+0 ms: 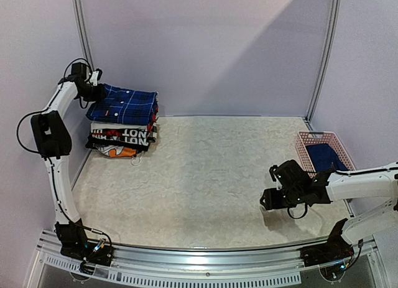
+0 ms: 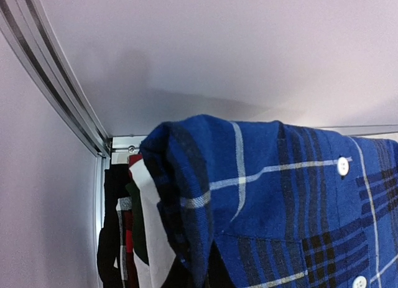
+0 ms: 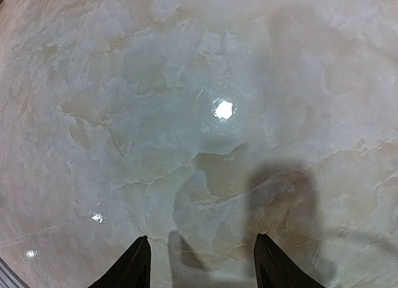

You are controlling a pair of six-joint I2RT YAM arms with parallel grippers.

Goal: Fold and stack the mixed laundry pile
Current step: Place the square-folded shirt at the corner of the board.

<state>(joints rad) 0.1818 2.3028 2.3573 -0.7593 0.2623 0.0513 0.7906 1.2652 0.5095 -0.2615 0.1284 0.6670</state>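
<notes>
The dark-blue plaid shirt (image 1: 129, 105) lies folded on top of a stack at the far left. It fills the lower right of the left wrist view (image 2: 280, 195), with its folded edge close to the camera. My left gripper (image 1: 96, 90) is at the shirt's left edge. It grips the shirt. The navy T-shirt (image 1: 326, 156) lies in the pink basket at the right. My right gripper (image 1: 268, 199) hovers open and empty over the bare table, left of the basket. Its two fingertips (image 3: 138, 250) stand wide apart in the right wrist view.
The pink lattice basket (image 1: 311, 137) stands at the right edge. Under the plaid shirt lie folded white and black white-lettered garments (image 1: 122, 137), also seen in the left wrist view (image 2: 134, 232). The walls and a metal corner post (image 1: 82, 33) stand close behind the stack.
</notes>
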